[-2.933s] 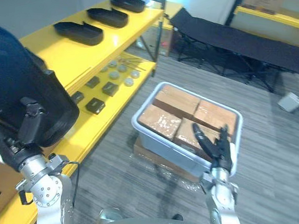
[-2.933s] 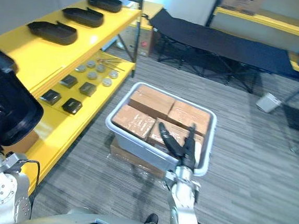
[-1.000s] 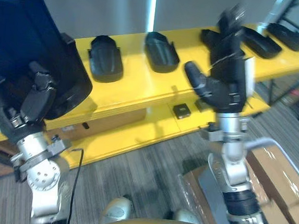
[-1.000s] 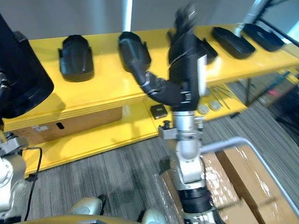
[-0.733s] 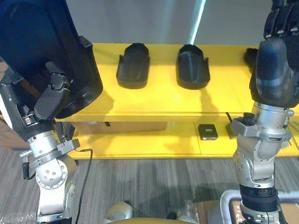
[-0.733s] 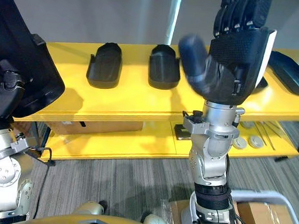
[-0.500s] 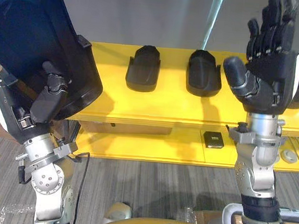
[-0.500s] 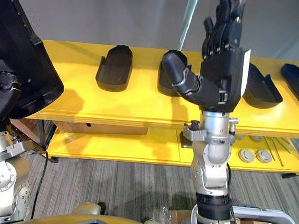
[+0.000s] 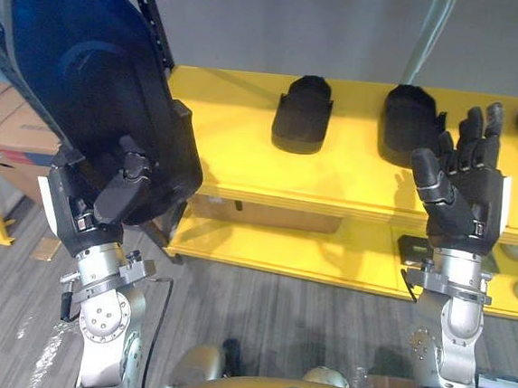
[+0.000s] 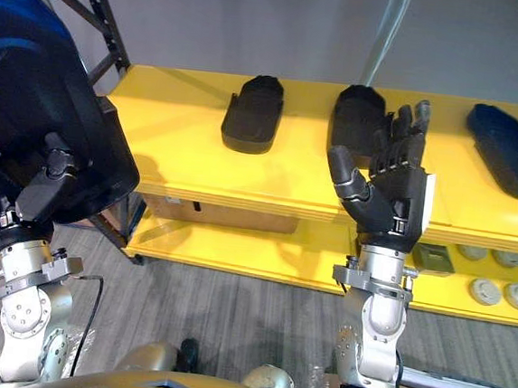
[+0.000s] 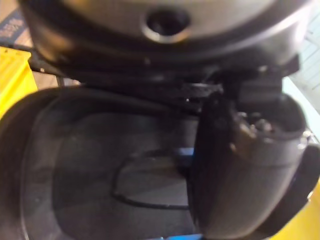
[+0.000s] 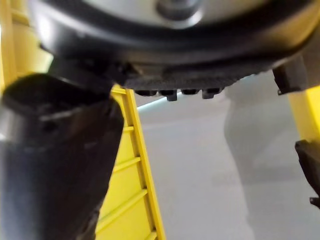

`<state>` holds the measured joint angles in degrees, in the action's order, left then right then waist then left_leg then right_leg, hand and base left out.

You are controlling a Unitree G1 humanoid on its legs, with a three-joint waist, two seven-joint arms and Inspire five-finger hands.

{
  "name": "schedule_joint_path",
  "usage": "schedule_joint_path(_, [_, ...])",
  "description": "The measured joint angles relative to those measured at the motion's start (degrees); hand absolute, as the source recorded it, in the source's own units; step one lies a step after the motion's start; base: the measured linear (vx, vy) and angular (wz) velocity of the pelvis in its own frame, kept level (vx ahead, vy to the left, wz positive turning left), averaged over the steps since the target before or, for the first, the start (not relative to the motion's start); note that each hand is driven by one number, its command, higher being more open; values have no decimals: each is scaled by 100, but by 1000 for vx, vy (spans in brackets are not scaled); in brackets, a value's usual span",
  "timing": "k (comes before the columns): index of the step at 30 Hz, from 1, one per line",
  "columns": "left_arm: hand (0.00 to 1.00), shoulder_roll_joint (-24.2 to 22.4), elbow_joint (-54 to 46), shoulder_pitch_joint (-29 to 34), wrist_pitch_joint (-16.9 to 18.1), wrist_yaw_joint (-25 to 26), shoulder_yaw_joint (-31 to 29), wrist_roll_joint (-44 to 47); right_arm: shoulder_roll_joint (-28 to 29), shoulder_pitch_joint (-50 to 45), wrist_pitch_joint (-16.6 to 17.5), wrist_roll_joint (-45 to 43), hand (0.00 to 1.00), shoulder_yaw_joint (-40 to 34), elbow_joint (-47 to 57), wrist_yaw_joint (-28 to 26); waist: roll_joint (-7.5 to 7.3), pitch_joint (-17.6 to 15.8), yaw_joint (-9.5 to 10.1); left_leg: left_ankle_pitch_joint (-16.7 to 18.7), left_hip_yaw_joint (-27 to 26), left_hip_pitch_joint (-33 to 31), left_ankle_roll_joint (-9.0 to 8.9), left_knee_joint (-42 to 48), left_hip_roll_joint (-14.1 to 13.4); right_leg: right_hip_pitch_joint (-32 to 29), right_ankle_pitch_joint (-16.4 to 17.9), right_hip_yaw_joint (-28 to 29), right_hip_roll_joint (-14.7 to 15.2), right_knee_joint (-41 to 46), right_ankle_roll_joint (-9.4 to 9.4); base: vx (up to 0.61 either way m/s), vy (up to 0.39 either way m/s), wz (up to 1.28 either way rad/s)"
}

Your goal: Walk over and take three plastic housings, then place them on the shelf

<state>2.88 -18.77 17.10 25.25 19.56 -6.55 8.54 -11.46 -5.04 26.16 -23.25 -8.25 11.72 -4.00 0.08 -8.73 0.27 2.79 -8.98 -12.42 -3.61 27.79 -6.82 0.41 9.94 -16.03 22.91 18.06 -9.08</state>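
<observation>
A yellow metal shelf [image 10: 183,133] lines the grey wall [image 10: 256,21] above grey carpet [image 10: 229,323]; the left hand [image 10: 39,200] clamps a large black plastic housing [image 10: 39,111], the right hand [image 10: 394,201] splayed straight.

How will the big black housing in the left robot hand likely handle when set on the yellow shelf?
Probably rigid: the housing shows no sag though the left robot hand grips just one edge. Likely light, being a hollow shell. Its glossy surface may slip.

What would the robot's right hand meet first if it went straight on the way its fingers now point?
Probably the grey wall: the right hand is open, fingers aimed up past the yellow shelf, beside a black housing. Depth is unclear, so it might graze that housing.
</observation>
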Motion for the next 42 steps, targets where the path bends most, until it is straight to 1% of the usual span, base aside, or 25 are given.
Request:
schedule_joint_path(2, [0, -6, 71, 44, 169, 67, 0, -56, -77, 292, 101, -184, 100, 230, -263, -13, 176, -32, -13, -32, 569, 186, -123, -36, -341, -158, -32, 427, 150, 206, -302, -55, 492, -75])
schedule_joint_path(3, [0, -1, 83, 43, 202, 123, 0, -290, -122, 511, 229, -304, 100, 348, -501, 52, 290, -64, -18, 80, 873, 406, -448, -142, -370, -219, -85, 680, 244, 241, -515, -40, 593, -78])
schedule_joint_path(4, [0, 11, 84, 42, 205, 114, 1, -427, -129, 606, 277, -322, 100, 376, -606, 89, 343, -64, -25, 440, 904, 500, -735, -163, -307, -250, -105, 768, 299, 227, -536, -50, 664, -53])
schedule_joint_path(5, [0, 140, 83, -1, 206, 22, 19, -525, -87, 663, 355, -309, 100, 431, -708, 274, 411, -45, -73, 1189, 745, 618, -792, -194, -202, -197, -283, 860, 428, 53, -545, -46, 664, -30])
schedule_joint_path(6, [0, 361, 113, -108, 200, -58, 14, -480, 128, 649, 393, -265, 100, 514, -772, 518, 245, -143, -45, 1306, 545, 566, -604, 109, -26, -45, -805, 950, 645, -302, -489, -52, 626, -23])
schedule_joint_path(7, [0, 434, 117, -108, 198, -79, 14, -456, 189, 629, 391, -241, 100, 587, -779, 614, 223, -157, -43, 1387, 506, 525, -525, 191, 19, -20, -1156, 943, 660, -482, -415, -77, 593, -27])
schedule_joint_path(8, [0, 523, 119, -130, 168, -209, 4, -356, 291, 603, 396, -55, 100, 744, -777, 793, 219, -157, -2, 1468, 405, 441, -363, 301, 54, -20, -1964, 817, 657, -831, -318, -86, 484, -24])
schedule_joint_path(9, [0, 554, 120, -154, 154, -256, 3, -314, 325, 602, 396, 39, 100, 796, -777, 854, 219, -157, 32, 1474, 340, 437, -269, 285, 67, -24, -2346, 726, 654, -994, -216, -93, 582, -30])
schedule_joint_path(10, [0, 623, 128, -235, 119, -339, 4, -228, 358, 604, 396, 299, 100, 845, -774, 979, 229, -162, 102, 1442, 184, 472, -93, 155, 73, -102, -2517, 519, 610, -944, -87, -52, 451, -20])
schedule_joint_path(12, [0, 677, 129, -353, 72, -439, -1, -49, 293, 600, 390, 831, 100, 848, -737, 1153, 226, -161, 94, 1263, 140, 610, 99, -223, 151, -130, -1805, 323, 220, -519, -57, -4, 331, -9])
schedule_joint_path(13, [0, 707, 126, -485, 68, -572, 12, 278, 258, 568, 385, 1114, 100, 793, -579, 1202, 247, -170, 70, 1073, 130, 692, 186, -555, 223, -63, -1290, 289, -229, -589, -101, 23, 208, 3])
schedule_joint_path(14, [0, 709, 126, -605, 38, -623, 38, 425, 260, 519, 347, 1151, 100, 728, -394, 1208, 203, -145, 37, 970, 130, 698, 225, -700, 260, 22, -1155, 191, -462, -798, -57, 12, 159, 4])
schedule_joint_path(17, [0, 712, 117, -785, -147, -721, 173, 669, 273, 261, 233, 1162, 100, 555, 57, 1205, 151, -106, -71, 750, 42, 718, 285, -1039, 424, 200, -1208, 170, -678, -1423, 23, -2, 82, -5])
schedule_joint_path(19, [0, 699, 119, -768, -354, -743, 317, 676, 299, 48, 132, 1159, 100, 381, 63, 1185, 135, -96, -86, 661, -79, 792, 273, -1192, 416, 198, -1346, 226, -706, -1547, 71, -4, 30, -21])
schedule_joint_path(22, [0, 588, 118, -586, -534, -854, 616, 659, 399, -313, 25, 1104, 100, 198, 45, 1154, 115, -84, -209, 635, -224, 888, 192, -1394, 311, 167, -1286, 241, -812, -1534, 168, -47, -60, -24])
schedule_joint_path(23, [0, 589, 118, -503, -556, -861, 700, 655, 419, -386, 25, 1100, 100, 184, 40, 1155, 114, -83, -241, 774, -333, 876, 58, -1356, 209, 122, -1029, 239, -907, -1534, 400, -55, -100, -41])
schedule_joint_path(26, [0, 548, 118, -513, -607, -856, 875, 658, 406, -533, 31, 1088, 100, 17, 27, 1166, 231, -30, -305, 953, -294, 688, -7, -985, -135, 83, -930, 237, -1218, -1521, 334, -1, -130, -14])
schedule_joint_path(27, [0, 515, 119, -516, -661, -852, 893, 654, 386, -616, 32, 1112, 100, -48, 23, 1220, 265, -24, -301, 834, -308, 679, -36, -774, -283, 133, -835, 264, -1336, -1507, 362, 72, -146, -2])
schedule_joint_path(30, [0, 432, 204, -528, -698, -842, 872, 659, 190, -712, 37, 1319, 100, -290, -57, 1490, 338, -30, -338, 672, -280, 380, -10, 218, -552, 366, -771, 236, -1435, -1386, 389, 113, -135, 6])
schedule_joint_path(31, [0, 426, 205, -540, -712, -834, 821, 660, 158, -713, 41, 1402, 100, -419, -74, 1582, 286, -55, -348, 645, -289, 358, -44, 313, -587, 473, -771, 256, -1361, -1401, 391, 95, -6, 12])
schedule_joint_path(33, [0, 415, 190, -561, -710, -861, 780, 707, 63, -688, 67, 1394, 100, -714, -88, 1736, 358, 14, -324, 559, -333, 497, -32, -494, -500, 463, -775, 258, -1313, -1393, 382, 82, 26, 6])
schedule_joint_path(34, [0, 374, 189, -554, -709, -876, 773, 733, -27, -713, 71, 1402, 100, -901, -201, 1799, 512, 101, -326, 123, -318, 656, -119, -1180, -446, 390, -745, 286, -1339, -1353, 340, 52, 46, -9])
schedule_joint_path(36, [0, 380, 186, -588, -706, -809, 751, 763, 28, -776, 17, 1403, 100, -970, -491, 1821, 533, 131, -361, 26, -364, 842, -177, -1571, -265, 250, -694, 388, -1242, -1175, 297, 37, 55, -14])
schedule_joint_path(40, [0, 480, 187, -609, -744, -773, 555, 1120, 479, -1406, -385, 1381, 100, -758, -1606, 1485, 270, 97, -389, -214, -596, 1203, -164, -2207, -74, 179, -639, 527, -1126, -1118, 279, -11, 31, -19])
schedule_joint_path(42, [0, 493, 186, -679, -910, -722, 367, 1183, 756, -1758, -550, 1405, 100, -741, -2472, 1323, 214, 118, -417, -404, -653, 1388, -159, -2628, 7, 183, -636, 529, -1107, -1148, 276, 0, 0, 0])
